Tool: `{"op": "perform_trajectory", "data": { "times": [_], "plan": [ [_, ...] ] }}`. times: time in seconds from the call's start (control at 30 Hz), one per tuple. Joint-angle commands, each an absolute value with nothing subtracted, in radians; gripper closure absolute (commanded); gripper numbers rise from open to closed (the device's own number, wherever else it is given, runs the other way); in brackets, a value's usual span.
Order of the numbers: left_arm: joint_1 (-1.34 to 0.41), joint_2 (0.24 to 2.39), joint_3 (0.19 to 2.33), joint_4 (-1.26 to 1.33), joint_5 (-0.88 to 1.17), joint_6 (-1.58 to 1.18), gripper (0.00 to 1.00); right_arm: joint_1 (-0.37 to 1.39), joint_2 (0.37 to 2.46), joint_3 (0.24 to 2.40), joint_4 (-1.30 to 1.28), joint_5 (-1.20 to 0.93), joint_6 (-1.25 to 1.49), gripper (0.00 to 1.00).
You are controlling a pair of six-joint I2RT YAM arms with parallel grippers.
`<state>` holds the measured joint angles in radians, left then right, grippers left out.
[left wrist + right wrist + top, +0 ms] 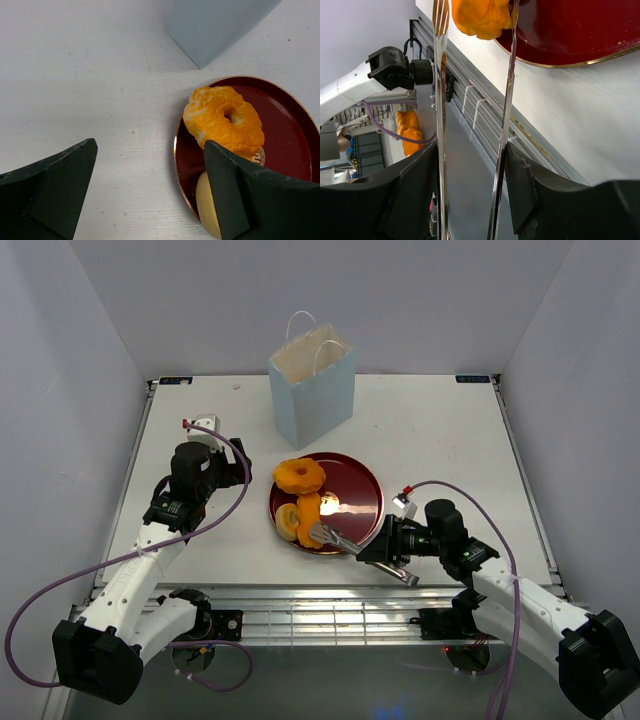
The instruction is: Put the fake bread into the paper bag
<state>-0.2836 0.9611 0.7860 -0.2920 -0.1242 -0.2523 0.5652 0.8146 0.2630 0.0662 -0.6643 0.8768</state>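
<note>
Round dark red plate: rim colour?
Gold; the plate rim shows best in the left wrist view.

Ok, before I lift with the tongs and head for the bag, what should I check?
1. Paper bag upright with its mouth open: ok.
2. Metal tongs held in the right end effector: ok.
3. Orange bread piece between the tong tips: ok. Firmly clamped: cannot tell.
4. Left end effector open and empty, beside the plate: ok.
5. Ring pastry and pale roll clear of the lift path: cannot tell.
</note>
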Motion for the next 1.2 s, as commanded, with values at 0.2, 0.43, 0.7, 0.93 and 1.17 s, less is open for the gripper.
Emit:
{"op": "perform_trajectory", "data": {
  "times": [0.2,0.43,0.7,0.93,1.17],
  "plan": [
    [-0.287,0.953,0.804,-0.290,-0.109,-0.252,0.02,0.604,0.868,0.250,0.195,-0.667,0.919,0.41],
    [-0.287,0.950,0.805,-0.290,-0.104,-0.253,0.02,0.626,0.885,0.245,0.192,-0.649,0.919,0.41],
    [-0.287,0.950,0.805,-0.290,-0.106,-0.253,0.02,0.634,0.908,0.230,0.255,-0.649,0.945,0.48],
    [-0.287,0.945,0.805,-0.290,-0.107,-0.253,0.02,0.635,0.930,0.253,0.268,-0.653,0.951,0.60],
    [-0.287,0.943,0.804,-0.290,-0.109,-0.253,0.02,0.637,0.931,0.278,0.261,-0.647,0.951,0.73]
  ]
}}
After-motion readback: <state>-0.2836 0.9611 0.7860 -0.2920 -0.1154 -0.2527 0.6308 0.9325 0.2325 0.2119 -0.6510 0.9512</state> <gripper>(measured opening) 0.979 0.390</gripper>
